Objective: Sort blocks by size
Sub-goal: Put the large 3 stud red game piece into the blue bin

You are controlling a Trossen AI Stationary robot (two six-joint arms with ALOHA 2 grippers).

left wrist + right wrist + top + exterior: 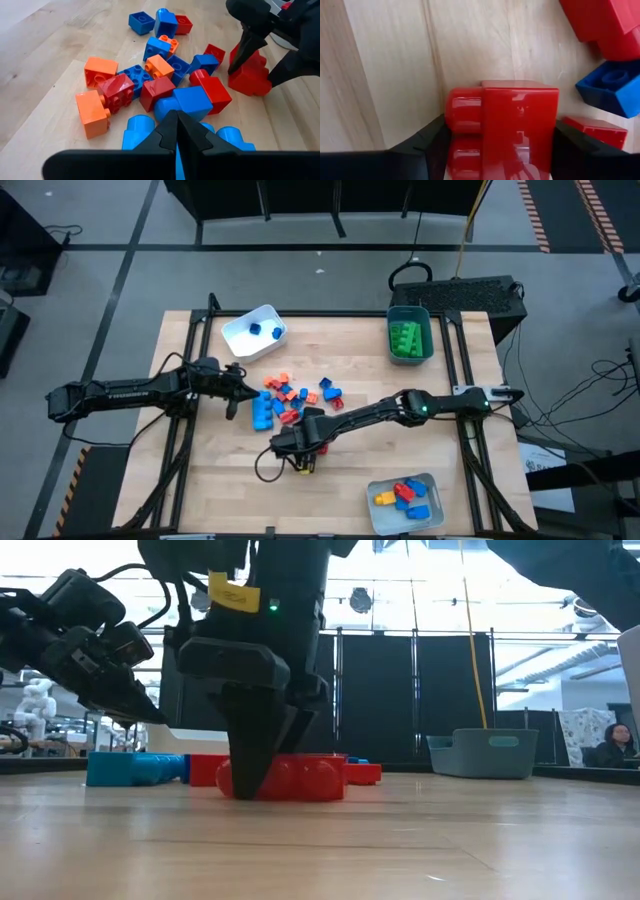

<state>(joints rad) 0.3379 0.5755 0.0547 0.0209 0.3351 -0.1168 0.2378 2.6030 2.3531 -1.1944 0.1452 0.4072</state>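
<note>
Surveying from above, a table [200, 480] is seen with three trays at its edges: a white tray [240, 330] at the far left holding small blue pieces, a teal tray [425, 345] at the far right holding green blocks, and a near tray [378, 488] at the right front holding mixed larger blocks. The unsorted blocks [290, 395] lie in a loose heap at the table's middle.

The right arm is reached across from the right, and the right gripper [303, 446] is set down at the near edge of the heap. A red block [252, 75] lies directly between its fingers, resting on the wood. In the right wrist view the red block [502, 125] fills the gap, a dark finger being seen at each flank; the jaws are partly open and appear to be at or just beside the block's sides. A firm grip cannot be confirmed, and the block is not lifted. Its long axis appears to run along the line of the fingers, so the closing would be across its shorter width.

The left gripper [232, 388] is held shut and empty, just beside the heap's left side, above the blue blocks [145, 130].

The right arm is judged the nearer, and the near tray lies to its right front.
</note>
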